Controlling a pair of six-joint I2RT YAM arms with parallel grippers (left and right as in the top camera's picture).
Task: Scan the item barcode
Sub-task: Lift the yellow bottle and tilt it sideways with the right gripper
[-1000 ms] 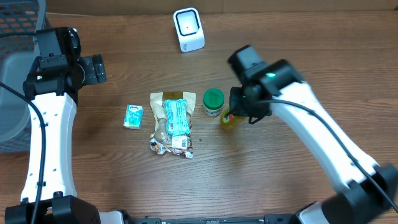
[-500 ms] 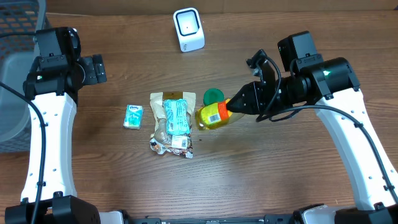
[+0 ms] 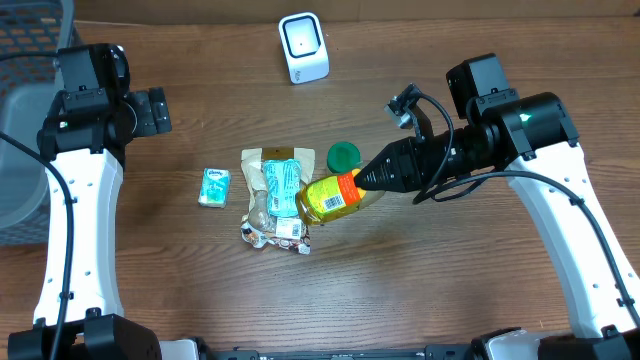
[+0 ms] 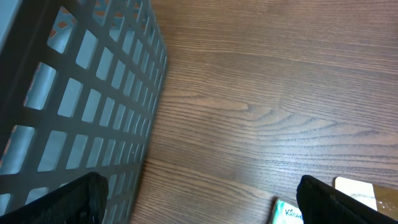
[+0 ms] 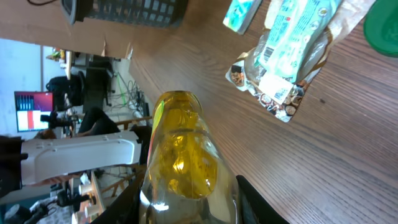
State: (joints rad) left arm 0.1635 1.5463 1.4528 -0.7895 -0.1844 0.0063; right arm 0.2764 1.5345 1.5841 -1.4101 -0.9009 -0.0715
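R gripper [image 3: 374, 179] closed on neck end of bottle [image 3: 333, 197], held sideways above tabletop [image 3: 450, 290] centre; rigid, slick, liquid-heavy far end, prob. needs firm hold nr label; L gripper [image 3: 156, 110] wide open, empty.

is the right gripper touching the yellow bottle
Touching. The right wrist view shows the right gripper closed on both sides of the yellow bottle; overhead, the bottle sticks out from its tip.
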